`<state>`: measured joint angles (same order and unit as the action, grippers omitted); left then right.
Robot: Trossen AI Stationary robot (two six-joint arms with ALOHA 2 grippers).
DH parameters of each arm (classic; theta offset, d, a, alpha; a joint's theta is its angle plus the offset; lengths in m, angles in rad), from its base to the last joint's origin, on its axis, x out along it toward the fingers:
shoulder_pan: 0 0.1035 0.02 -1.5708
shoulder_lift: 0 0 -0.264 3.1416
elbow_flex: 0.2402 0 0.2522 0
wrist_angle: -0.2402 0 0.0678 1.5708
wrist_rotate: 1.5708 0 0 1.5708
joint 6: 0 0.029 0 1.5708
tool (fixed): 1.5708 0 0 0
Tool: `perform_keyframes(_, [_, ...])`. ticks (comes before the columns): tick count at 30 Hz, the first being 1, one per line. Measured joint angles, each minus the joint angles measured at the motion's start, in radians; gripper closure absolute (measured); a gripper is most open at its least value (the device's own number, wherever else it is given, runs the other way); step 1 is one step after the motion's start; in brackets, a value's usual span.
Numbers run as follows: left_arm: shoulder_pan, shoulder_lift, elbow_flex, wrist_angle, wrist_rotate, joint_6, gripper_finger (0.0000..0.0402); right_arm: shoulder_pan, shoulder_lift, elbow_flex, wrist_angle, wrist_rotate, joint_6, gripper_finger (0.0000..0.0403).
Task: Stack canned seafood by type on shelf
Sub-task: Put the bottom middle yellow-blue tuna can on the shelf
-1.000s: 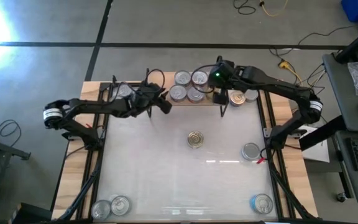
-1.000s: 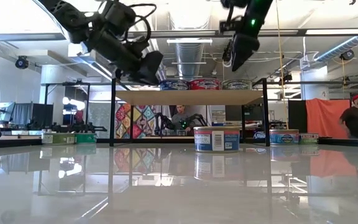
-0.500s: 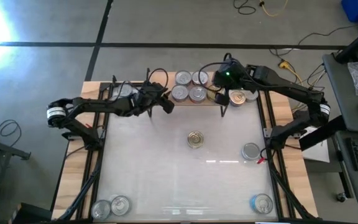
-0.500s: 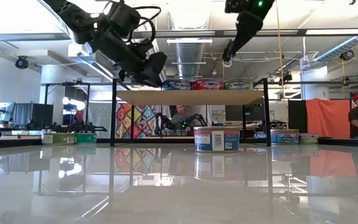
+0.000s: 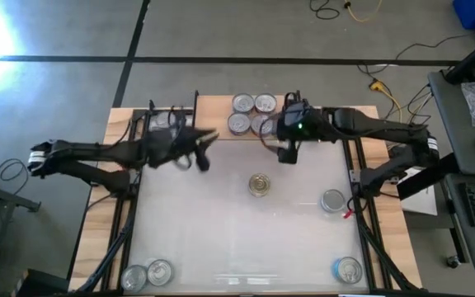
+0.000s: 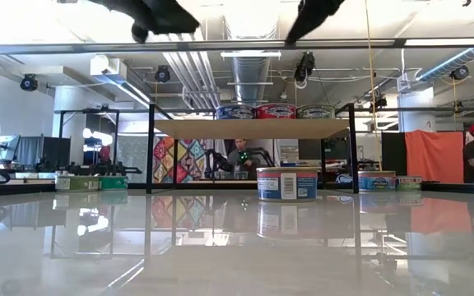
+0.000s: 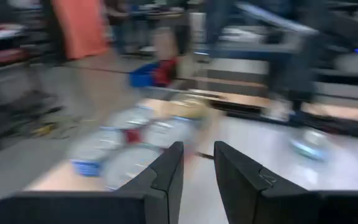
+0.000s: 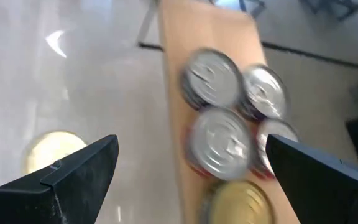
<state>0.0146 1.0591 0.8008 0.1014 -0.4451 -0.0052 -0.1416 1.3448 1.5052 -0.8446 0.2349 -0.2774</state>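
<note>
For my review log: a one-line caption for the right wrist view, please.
Right claw wide open and empty above the shelf, looking down on four silver-topped tins and two gold-topped tins.

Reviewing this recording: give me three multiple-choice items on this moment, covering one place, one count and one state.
1. The gold-topped round tin on the white tabletop stands: A at its middle; B at a front corner; C under the shelf.
2. Silver-topped tins on the light-wood shelf, right wrist view: A two; B four; C six.
3. Right gripper fingers: A open, empty; B shut on a tin; C shut, empty.
Key: A, it stands mid-table; B, four silver lids show; A, fingers wide apart, nothing between.
</note>
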Motion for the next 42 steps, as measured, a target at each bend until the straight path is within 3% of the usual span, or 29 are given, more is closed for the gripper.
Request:
perform_keyframes(6, [-0.319,-0.069,-0.129,-0.003,-0.005,-0.023,0.0326,0.133,0.0,-0.035,0.08,0.05,0.076,0.0003])
perform_keyframes(13, [-0.639,-0.04,-0.225,0.006,-0.138,-0.254,0.0326,0.266,0.0,-0.067,0.104,0.137,0.242,0.0003])
perform_keyframes(17, [-0.767,0.007,-0.247,0.008,-0.146,-0.416,0.0326,0.34,0.0,-0.104,0.164,0.223,0.307,0.0003])
perform_keyframes(24, [-0.942,0.101,-0.224,-0.044,-0.15,-0.701,0.0326,0.455,0.013,-0.204,0.409,0.238,0.371,0.0003])
perform_keyframes(30, [-1.059,0.19,-0.189,-0.068,-0.165,-0.882,0.0326,0.526,0.109,-0.208,0.419,0.239,0.452,0.0003])
perform_keyframes(38, [-1.134,0.303,-0.126,-0.078,-0.196,-0.988,0.0326,0.613,0.289,-0.153,0.485,0.24,0.553,0.0003])
perform_keyframes(42, [-1.184,0.324,-0.03,-0.231,-0.194,-1.024,0.0326,0.669,0.376,-0.082,0.484,0.239,0.595,0.0003])
